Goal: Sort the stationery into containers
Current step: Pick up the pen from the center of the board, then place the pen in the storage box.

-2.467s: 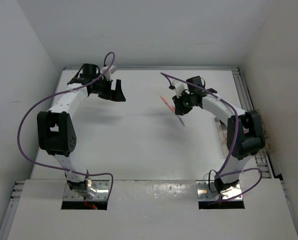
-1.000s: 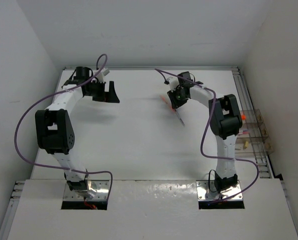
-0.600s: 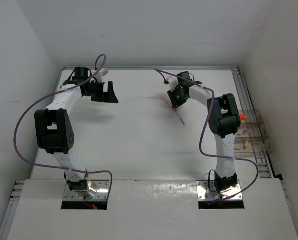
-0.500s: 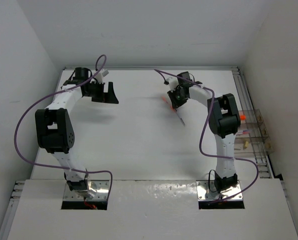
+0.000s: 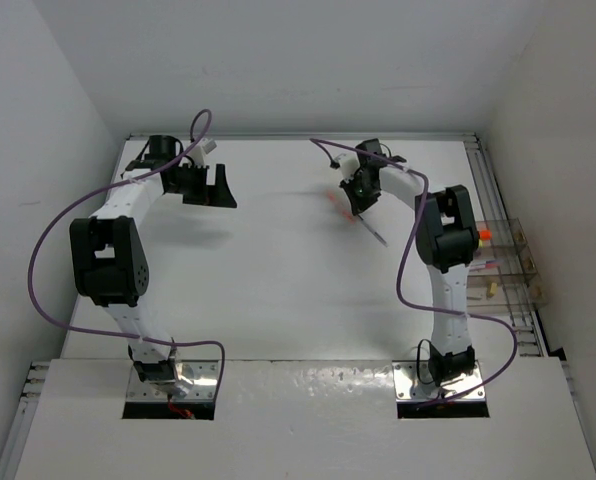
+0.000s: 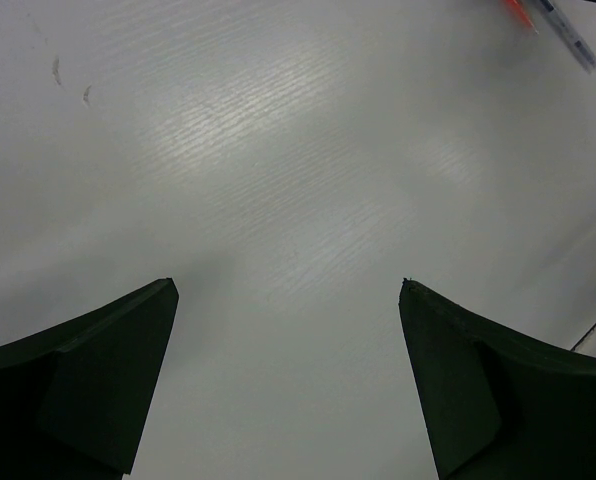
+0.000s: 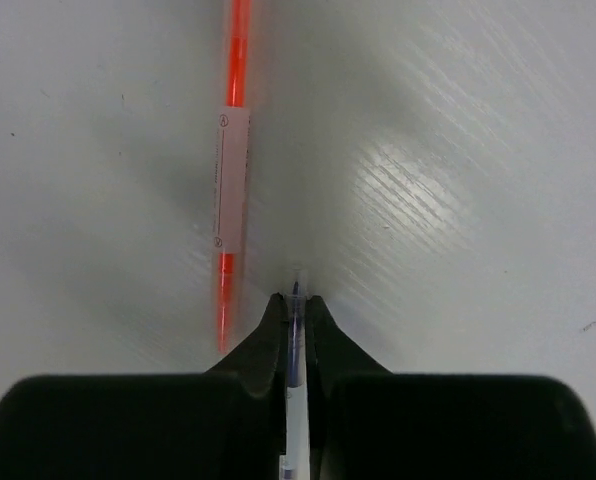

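Right wrist view: the right gripper (image 7: 295, 300) is pinching a thin pen (image 7: 295, 345).
An orange pen (image 7: 232, 190) is lying just beside it on the desk (image 7: 458, 150); the left gripper (image 6: 288, 290) is hanging spread wide.

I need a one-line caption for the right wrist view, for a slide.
Right gripper shut on a thin pen, orange pen lying beside it.

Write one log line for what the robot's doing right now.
left tool: open, holding nothing | right tool: shut on thin pen | orange pen: lying on table beside it | containers: at right edge
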Available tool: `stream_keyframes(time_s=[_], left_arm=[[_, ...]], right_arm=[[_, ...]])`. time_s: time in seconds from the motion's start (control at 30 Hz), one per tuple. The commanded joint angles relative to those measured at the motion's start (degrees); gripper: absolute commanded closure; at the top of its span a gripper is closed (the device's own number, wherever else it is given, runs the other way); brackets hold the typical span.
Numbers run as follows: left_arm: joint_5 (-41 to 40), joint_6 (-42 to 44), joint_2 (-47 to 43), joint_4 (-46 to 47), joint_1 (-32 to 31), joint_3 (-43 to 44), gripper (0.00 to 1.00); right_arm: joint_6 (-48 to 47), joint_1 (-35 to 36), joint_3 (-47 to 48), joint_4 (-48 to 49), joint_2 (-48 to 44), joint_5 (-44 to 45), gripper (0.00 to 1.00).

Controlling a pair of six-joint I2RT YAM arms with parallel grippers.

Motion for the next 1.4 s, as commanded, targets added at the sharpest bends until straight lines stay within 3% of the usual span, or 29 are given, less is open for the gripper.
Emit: stream_keyframes(time_s=[0.0, 0.27, 0.53, 0.67, 0.87, 1.07, 1.37], left_arm=[[1.7, 0.2, -0.1, 0.1, 0.7, 2.1, 0.0], [3.1, -1.7, -1.7, 1.8, 0.8, 2.8, 0.0], [5.9, -4.5, -6.4, 5.0, 0.7, -0.3, 0.0], [6.2, -4.2, -9.3, 6.0, 0.7, -3.2, 0.0], [6.6, -3.5, -12.2, 6.4, 0.6, -6.5, 0.0], [6.8, -4.1, -12.7, 6.3, 0.0, -7.5, 0.0], [5.8, -4.0, -13.7, 7.0, -0.4, -8.9, 0.0]], right_arm=[[-1.1, -1.2, 1.0, -1.8, -1.6, 0.8, 1.0], [-4.5, -2.7, -2.6, -1.1, -13.8, -6.6, 1.0], [-21.8, 2.6, -14.7, -6.7, -38.1, -13.1, 1.0], [-33.3, -1.5, -22.7, -11.4, -48.7, -15.4, 1.0], [-61.7, -11.6, -34.8, -23.4, -61.2, -17.8, 1.0], [-86.1, -25.6, -36.9, -33.8, -61.7, -20.9, 1.0], [-102.7, -36.0, -36.8, -35.4, -55.6, -19.3, 1.0]])
